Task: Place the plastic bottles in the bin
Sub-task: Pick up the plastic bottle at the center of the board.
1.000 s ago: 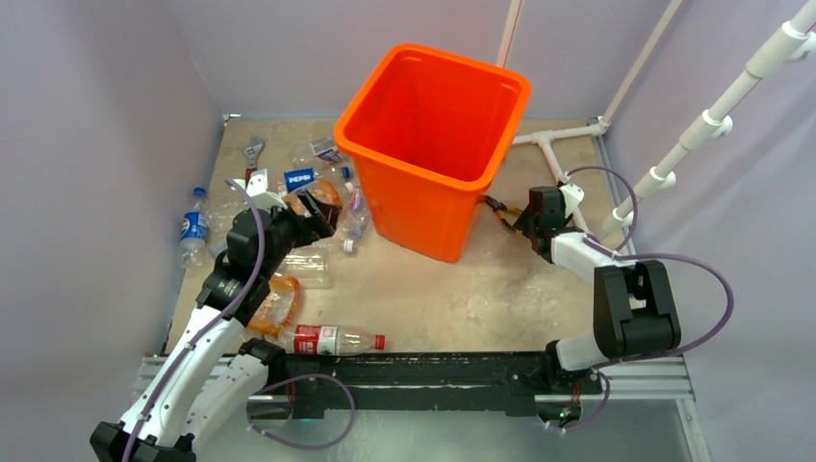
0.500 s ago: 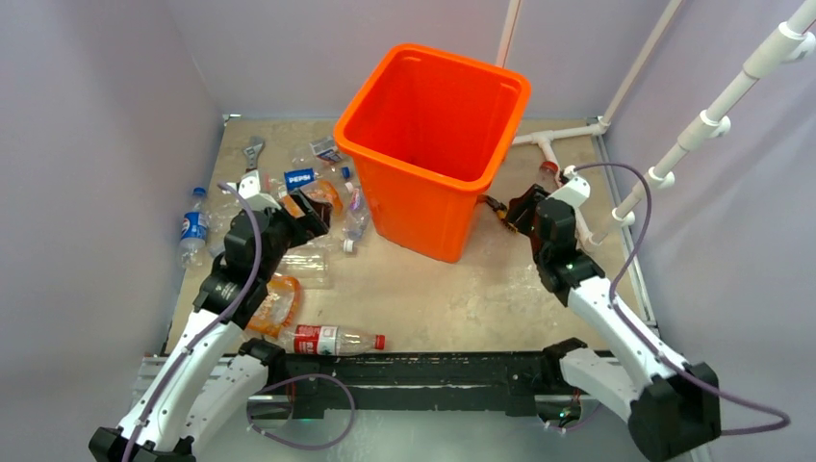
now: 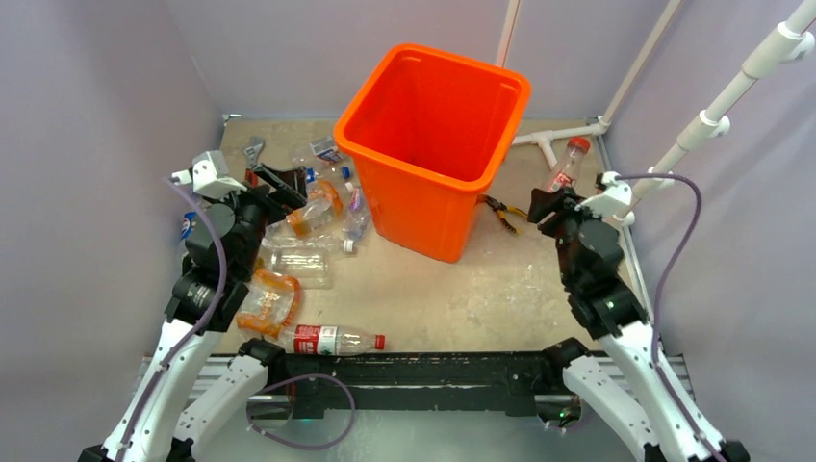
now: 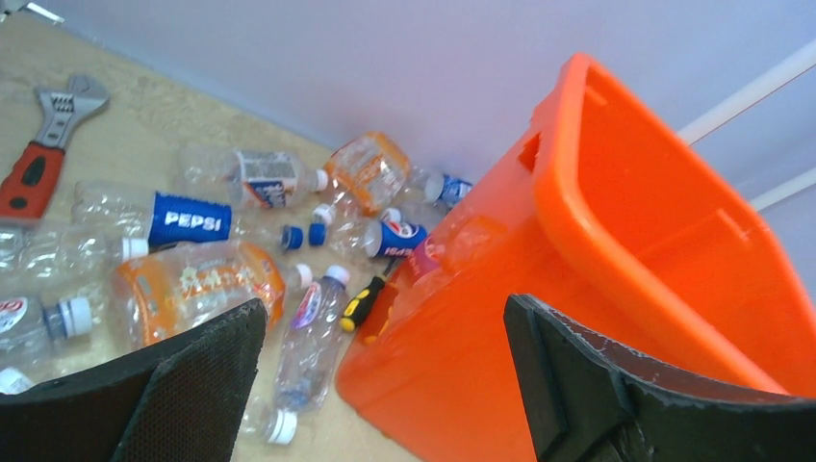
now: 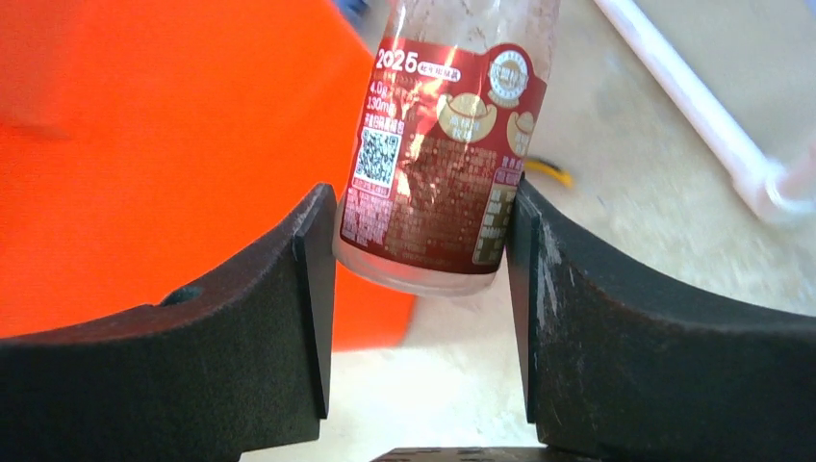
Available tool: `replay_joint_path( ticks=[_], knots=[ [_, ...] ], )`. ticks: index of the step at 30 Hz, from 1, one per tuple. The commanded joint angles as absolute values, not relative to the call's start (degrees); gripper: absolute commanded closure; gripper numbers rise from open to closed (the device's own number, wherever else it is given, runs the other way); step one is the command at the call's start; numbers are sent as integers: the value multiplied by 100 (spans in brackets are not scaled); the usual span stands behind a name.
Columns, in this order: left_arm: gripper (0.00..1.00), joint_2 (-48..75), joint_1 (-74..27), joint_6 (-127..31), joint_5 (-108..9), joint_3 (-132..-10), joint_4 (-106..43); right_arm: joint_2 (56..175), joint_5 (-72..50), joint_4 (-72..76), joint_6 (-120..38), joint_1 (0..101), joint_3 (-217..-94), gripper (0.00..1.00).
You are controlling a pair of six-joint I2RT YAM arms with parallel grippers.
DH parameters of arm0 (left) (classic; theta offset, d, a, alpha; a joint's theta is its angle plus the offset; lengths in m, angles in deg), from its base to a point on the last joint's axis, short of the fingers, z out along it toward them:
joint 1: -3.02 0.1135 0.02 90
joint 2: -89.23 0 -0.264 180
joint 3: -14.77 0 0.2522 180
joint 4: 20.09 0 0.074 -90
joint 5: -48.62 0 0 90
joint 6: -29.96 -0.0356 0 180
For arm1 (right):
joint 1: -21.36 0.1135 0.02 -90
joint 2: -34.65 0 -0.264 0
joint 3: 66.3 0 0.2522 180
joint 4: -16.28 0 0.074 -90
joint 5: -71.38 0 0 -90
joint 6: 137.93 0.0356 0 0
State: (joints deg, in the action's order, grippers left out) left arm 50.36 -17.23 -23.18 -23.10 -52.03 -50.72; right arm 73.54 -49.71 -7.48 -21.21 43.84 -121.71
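Right of the bin [image 3: 423, 204], the right gripper [image 3: 551, 203] is pinching a red-label bottle [image 3: 564, 171] low on its body. Its two fingers [image 5: 310, 289] are pressing on opposite sides of the label, and the bottle is standing roughly upright, cap end up. The bottle's base is hanging clear of the table [image 3: 452, 298], just beside the bin's right wall.

Left of the bin, the left gripper [image 4: 382, 318] is hovering with its fingers spread wide and nothing between them. It is pointing toward the bin's left wall over a scatter of bottles. In that scatter a Pepsi bottle [image 4: 183, 219] and an orange-label bottle [image 4: 197, 289] are lying on their sides, and smaller bottles are clustering against the foot of the bin.

A clear bottle [image 3: 298, 262] and a crushed orange bottle [image 3: 269, 300] are lying to the near left of the bin. A second red-label bottle [image 3: 332, 339] is lying nearer the arm bases, well apart from the bin.

A wrench [image 3: 253, 149] is resting to the far left of the bin — beyond the bottles — while a screwdriver [image 4: 364, 303] is lying at the bin's foot. Pliers [image 3: 502, 212] are lying between the bin and the right gripper.
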Motion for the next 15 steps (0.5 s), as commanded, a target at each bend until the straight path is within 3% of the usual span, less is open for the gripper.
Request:
replay_joint_path(
  ticks=[1,5,15],
  knots=[
    [7,4897,-1684,-2374,-2515,-5643,-4457,6489,-3584,281,-3004,4396,-12446,72],
    [7,4809,-1684,-2443,-2828,-5854,-3865,6134,-2531,958,-3374,4396,-12564,72],
    [8,4500,-1684,-2440,-4185,-6020,-2514,6555,653,2046,-3348,4397,-12640,72]
  ],
)
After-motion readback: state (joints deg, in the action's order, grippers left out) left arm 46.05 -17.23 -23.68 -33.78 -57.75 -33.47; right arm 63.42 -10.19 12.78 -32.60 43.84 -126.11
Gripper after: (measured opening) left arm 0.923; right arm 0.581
